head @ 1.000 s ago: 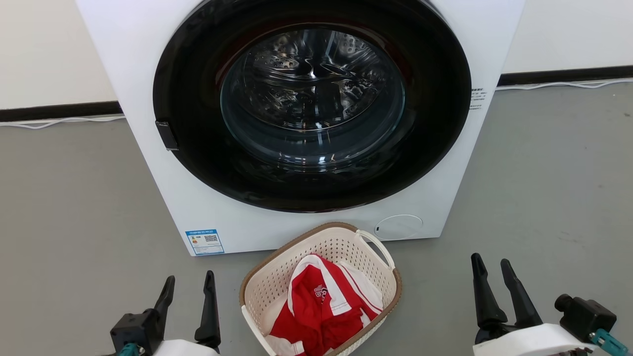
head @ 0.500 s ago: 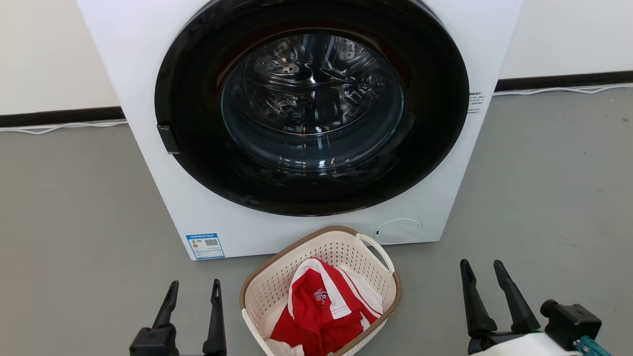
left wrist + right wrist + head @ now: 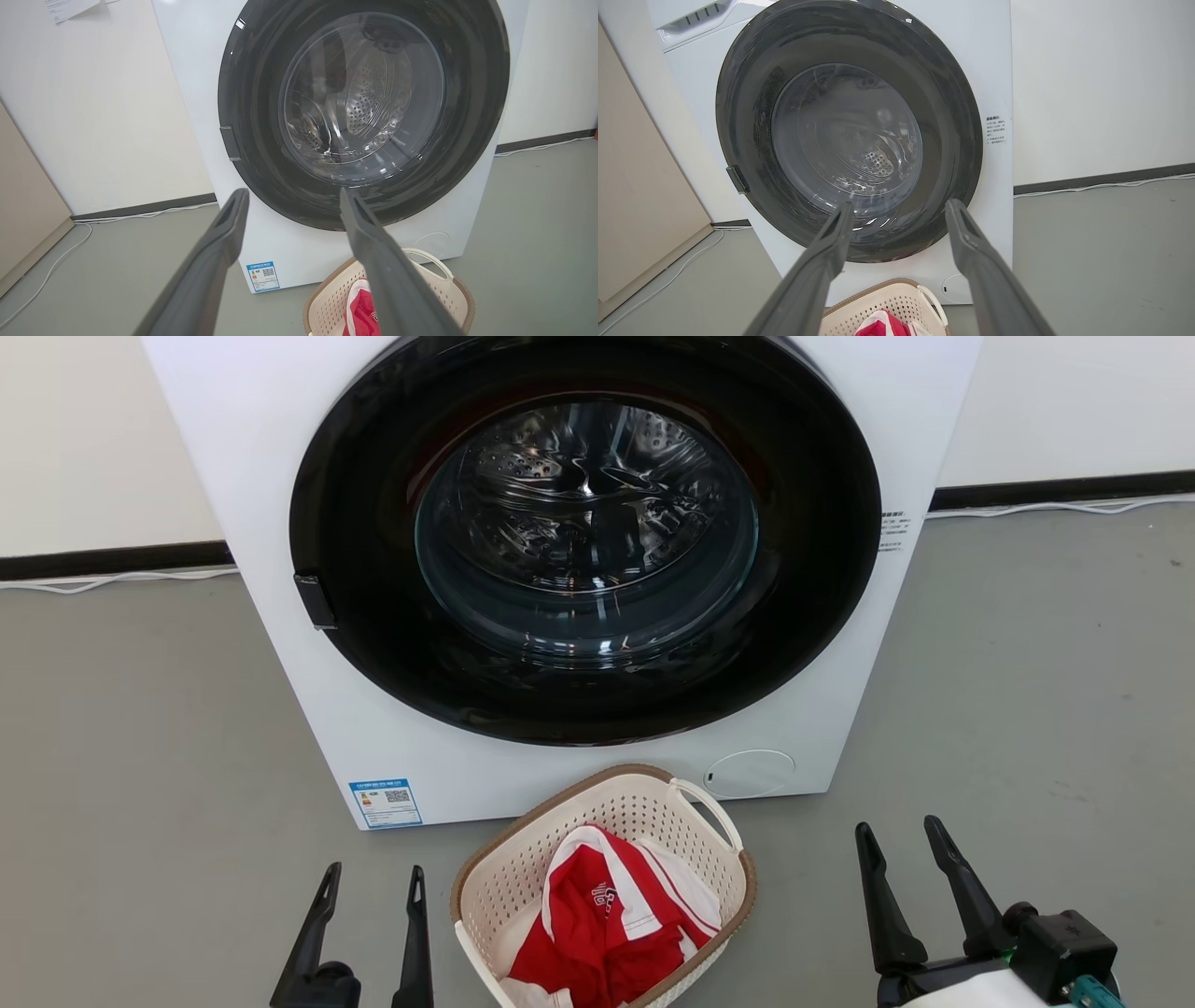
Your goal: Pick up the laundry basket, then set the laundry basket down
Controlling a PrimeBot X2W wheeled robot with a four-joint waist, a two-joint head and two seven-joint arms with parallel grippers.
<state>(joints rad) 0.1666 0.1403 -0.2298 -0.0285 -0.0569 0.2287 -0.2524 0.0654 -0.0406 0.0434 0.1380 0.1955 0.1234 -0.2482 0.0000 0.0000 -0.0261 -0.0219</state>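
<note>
The laundry basket stands on the grey floor just in front of the washing machine, cream and perforated with a brown rim and a white loop handle on its right side. A red and white garment lies inside it. My left gripper is open, low to the basket's left and apart from it. My right gripper is open, some way to the basket's right. The left wrist view shows the basket below the open fingers; in the right wrist view the basket sits low between the fingertips.
A large white washing machine with a dark round glass door rises right behind the basket. A white cable runs along the dark skirting at the wall. A beige panel stands at the far left.
Both grippers have stayed at nearly the same height in the head view; the left has slid right toward the basket and the right has slid left. The basket rests where it was.
</note>
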